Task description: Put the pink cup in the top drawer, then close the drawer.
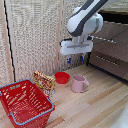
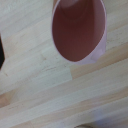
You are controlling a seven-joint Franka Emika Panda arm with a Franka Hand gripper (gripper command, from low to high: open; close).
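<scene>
The tool (image 1: pixel 75 60) hovers empty, fingers spread, above the pink mug (image 1: pixel 78 83), which stands on the counter (image 1: pixel 100 105) beside the red bowl (image 1: pixel 62 77). Approach step; next, lower gently around the mug.

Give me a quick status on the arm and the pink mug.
Gripper open, above the pink mug, holding nothing. Mug upright on the table, beside the red bowl. Nothing in the way.
</scene>
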